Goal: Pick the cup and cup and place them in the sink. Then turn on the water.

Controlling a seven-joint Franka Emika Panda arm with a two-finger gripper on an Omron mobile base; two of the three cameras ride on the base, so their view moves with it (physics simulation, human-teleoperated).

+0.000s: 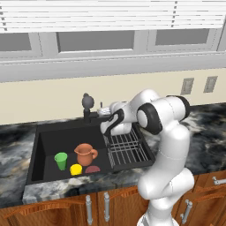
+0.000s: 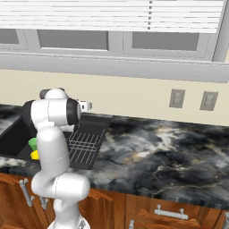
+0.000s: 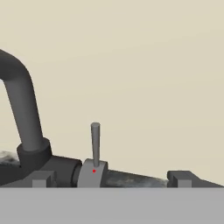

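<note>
The arm reached across the wire rack toward the back of the sink, and its jaws stood spread wide with nothing between them, just beside the black tap. In the hand view the two dark fingertips rose well apart at the bottom edge. Between them, further off, stood the tap's thin upright lever on its grey rounded base. The curved tap pipe rose at the left of that view in front of the cream wall.

The green cup stood upright on the floor of the sink, toward its left front. The yellow cup lay near it, closer to the front wall, and seemed tipped on its side. A brown jug with a handle stood just behind and to the right of the yellow cup, and a flat reddish thing lay beside the jug; I could not tell what it was. No stream ran from the tap.

From the right base view both cups peeked out beside the arm, the green one above the yellow one. The marble bench stretched away to the right.
</note>
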